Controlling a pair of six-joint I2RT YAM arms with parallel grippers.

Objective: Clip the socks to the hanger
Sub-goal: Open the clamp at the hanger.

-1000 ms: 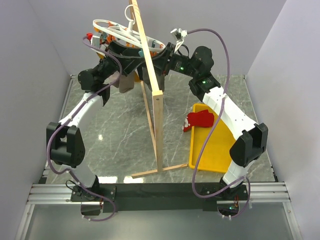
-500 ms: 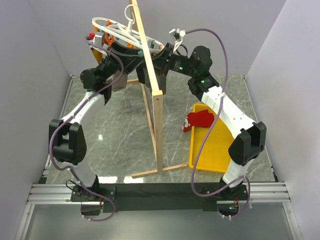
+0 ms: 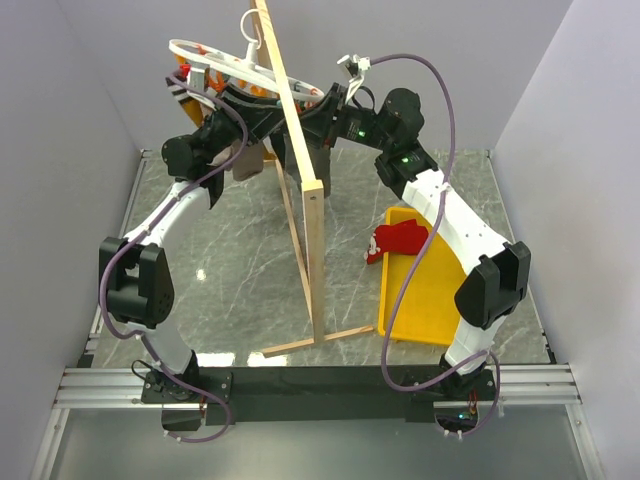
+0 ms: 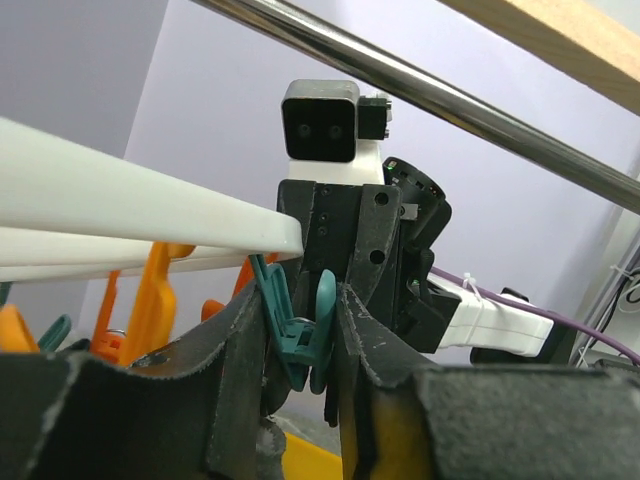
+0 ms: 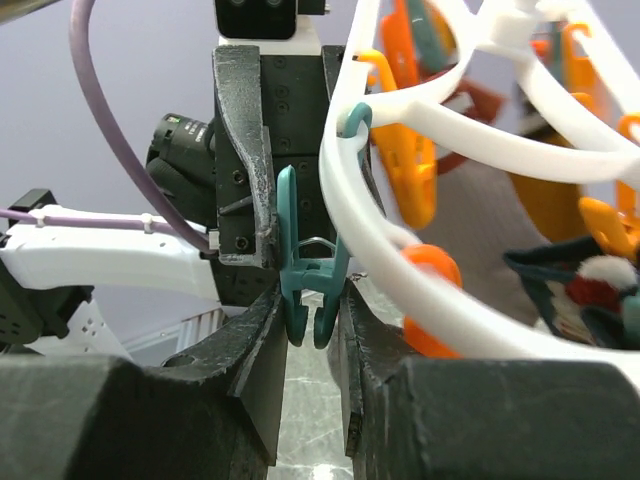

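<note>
The white ring hanger point(image 3: 215, 62) hangs at the back by the wooden rack, with orange and teal clips. It also shows in the right wrist view point(image 5: 400, 190). My two grippers face each other at one teal clip point(image 5: 312, 290). My left gripper point(image 4: 305, 305) is shut on this teal clip point(image 4: 300, 335). My right gripper point(image 5: 312, 310) is shut on its lower part, and the clip's tips stand slightly apart. From above, the left gripper point(image 3: 270, 112) and right gripper point(image 3: 322, 112) meet under the hanger. The red socks point(image 3: 398, 240) lie on the yellow tray's left edge, apart from both grippers.
A tall wooden rack point(image 3: 315, 230) stands mid-table, its slanted pole crossing between the arms. Its metal bar point(image 4: 400, 70) runs above the left gripper. The yellow tray point(image 3: 430, 300) lies at the right. A grey sock point(image 3: 248, 160) hangs from the hanger's left part.
The hanger has shifted left and tilted up at its left side. The left arm has stayed at about the same height. The right gripper stays at the clip. The red socks have not moved.
</note>
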